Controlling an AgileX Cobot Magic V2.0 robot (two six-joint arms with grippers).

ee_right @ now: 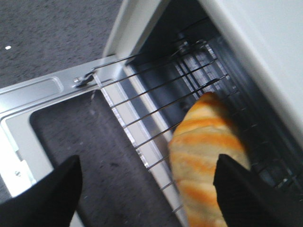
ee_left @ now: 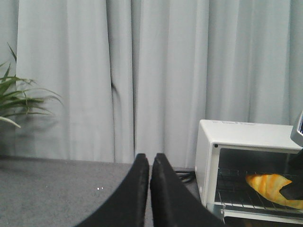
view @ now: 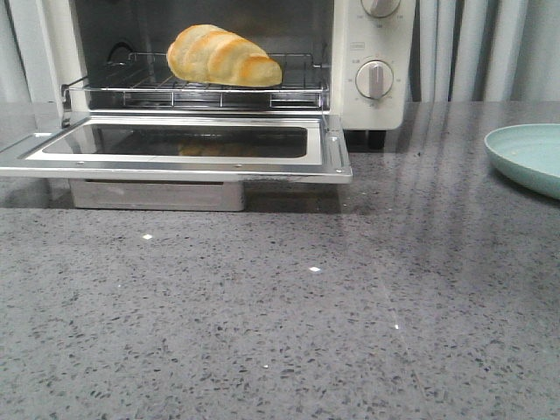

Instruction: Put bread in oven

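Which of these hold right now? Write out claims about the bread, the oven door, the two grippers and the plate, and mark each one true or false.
1. The bread lies on the wire rack inside the oven. True.
2. The oven door is shut. False: it hangs open, folded down flat.
3. The right gripper is clamped on the bread. False: its fingers are spread wide, with the bread loose between them.
4. The left gripper has its fingers pressed together and holds nothing. True.
5. A pale green plate sits on the counter, right of the oven. True.
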